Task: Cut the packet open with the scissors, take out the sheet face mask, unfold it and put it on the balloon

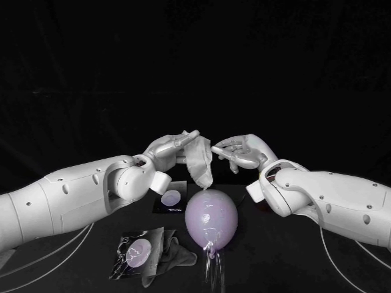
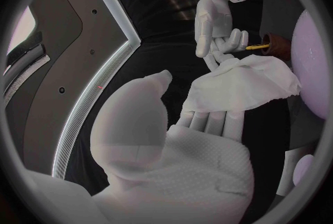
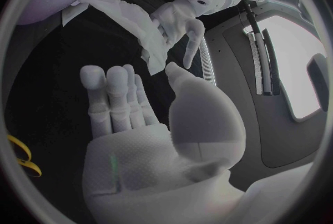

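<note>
The white sheet mask (image 1: pixel 198 162) hangs partly folded from my left hand (image 1: pixel 171 149), which holds its upper end above the balloon. In the left wrist view the mask (image 2: pixel 243 86) drapes over that hand's fingers (image 2: pixel 208 121). The pale purple balloon (image 1: pixel 211 218) lies on the table just under the mask's lower tip. My right hand (image 1: pixel 241 152) hovers right of the mask's top with its fingers spread and nothing in them (image 3: pixel 128 101). The cut packet (image 1: pixel 138 251) lies crumpled at the front left. Yellow scissors handles (image 3: pixel 21 154) show at the rim of the right wrist view.
A small dark card with a pale oval (image 1: pixel 170 199) lies on the black table (image 1: pixel 292 268) just left of the balloon. Both forearms close in from the sides. The balloon's knotted neck (image 1: pixel 213 249) points toward me.
</note>
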Robot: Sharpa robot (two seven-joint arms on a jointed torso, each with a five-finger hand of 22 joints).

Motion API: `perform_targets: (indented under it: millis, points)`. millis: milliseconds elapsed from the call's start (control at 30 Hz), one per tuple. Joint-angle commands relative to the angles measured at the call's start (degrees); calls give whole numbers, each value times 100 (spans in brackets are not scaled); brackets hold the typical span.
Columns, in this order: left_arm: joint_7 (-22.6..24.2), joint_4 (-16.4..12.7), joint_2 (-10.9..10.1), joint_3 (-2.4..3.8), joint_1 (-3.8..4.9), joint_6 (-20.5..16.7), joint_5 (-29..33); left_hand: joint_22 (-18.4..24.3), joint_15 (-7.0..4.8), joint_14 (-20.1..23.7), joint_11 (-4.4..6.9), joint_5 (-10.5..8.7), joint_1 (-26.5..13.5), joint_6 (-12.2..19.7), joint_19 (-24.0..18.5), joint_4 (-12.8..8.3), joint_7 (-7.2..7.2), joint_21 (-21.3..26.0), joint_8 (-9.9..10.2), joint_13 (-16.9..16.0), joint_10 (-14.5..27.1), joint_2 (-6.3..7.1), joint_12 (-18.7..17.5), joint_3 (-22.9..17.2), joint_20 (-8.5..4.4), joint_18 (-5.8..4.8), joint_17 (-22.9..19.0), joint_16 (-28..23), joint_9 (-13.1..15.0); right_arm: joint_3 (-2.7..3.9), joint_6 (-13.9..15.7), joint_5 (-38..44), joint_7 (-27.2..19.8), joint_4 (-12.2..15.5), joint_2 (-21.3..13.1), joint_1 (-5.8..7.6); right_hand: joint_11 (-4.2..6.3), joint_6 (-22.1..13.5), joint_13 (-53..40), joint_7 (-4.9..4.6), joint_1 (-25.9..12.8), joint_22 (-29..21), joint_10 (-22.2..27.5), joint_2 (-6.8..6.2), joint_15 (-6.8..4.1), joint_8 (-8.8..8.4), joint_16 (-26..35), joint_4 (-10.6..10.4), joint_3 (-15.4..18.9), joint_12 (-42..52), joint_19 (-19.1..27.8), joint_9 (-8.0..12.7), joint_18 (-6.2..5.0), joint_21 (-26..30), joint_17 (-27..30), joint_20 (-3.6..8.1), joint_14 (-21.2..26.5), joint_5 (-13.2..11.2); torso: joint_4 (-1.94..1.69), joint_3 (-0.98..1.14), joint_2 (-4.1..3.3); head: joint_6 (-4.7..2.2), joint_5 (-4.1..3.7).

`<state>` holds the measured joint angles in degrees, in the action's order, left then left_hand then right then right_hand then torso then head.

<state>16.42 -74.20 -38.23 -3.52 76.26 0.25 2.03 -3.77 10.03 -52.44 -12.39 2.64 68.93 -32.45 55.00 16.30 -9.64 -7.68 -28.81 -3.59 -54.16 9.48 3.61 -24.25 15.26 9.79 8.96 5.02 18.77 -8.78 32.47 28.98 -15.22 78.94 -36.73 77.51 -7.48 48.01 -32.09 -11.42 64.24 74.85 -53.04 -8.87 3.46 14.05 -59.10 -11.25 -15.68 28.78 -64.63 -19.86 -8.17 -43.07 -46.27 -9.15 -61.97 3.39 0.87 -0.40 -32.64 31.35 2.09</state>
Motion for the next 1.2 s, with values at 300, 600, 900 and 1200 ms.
perform_targets:
  millis: [300,600,900,1200]
  points:
    - [42,-63,-11,-2,-17,254,-206,2,6,-45,10,14,-182,-80,13,52,-146,87,78,-9,-3,-136,6,374,49,81,10,-36,-92,5,-482,-5,177,-94,101,7,-156,-115,713,-158,328,-380,302,152,168,-74,110,-170,578,-393,806,55,-212,1070,367,-177,754,-46,5,0,2,6,-80]
    - [55,-75,-17,-3,-22,252,-211,1,3,-54,14,15,-189,-99,16,48,-134,93,80,-10,-16,-172,7,409,48,82,12,-34,-104,4,-857,-39,150,13,55,8,-142,-16,968,-140,338,-423,217,208,179,-15,46,-346,896,-451,908,45,-219,1150,489,-201,965,-63,6,7,0,72,-85]
    - [64,-92,-12,-2,-24,222,-211,3,3,-57,15,15,-119,-132,8,35,-125,110,88,-9,-25,-222,5,445,50,80,12,-38,-125,4,-962,-108,62,47,87,8,-171,140,1521,-144,657,-767,-73,381,269,-35,313,-462,1390,-746,1330,66,-217,1679,894,-285,1714,-63,6,4,-2,103,-94]
    - [92,-97,-2,-2,-24,191,-212,6,4,-60,20,15,-46,-166,-20,31,-116,138,98,-9,-39,-249,5,489,56,78,12,-41,-147,4,-804,-42,137,41,137,9,87,602,1826,117,1704,-878,-784,786,48,81,82,-34,1129,-759,1023,49,-254,1684,1128,-138,1433,-68,4,0,1,140,-106]
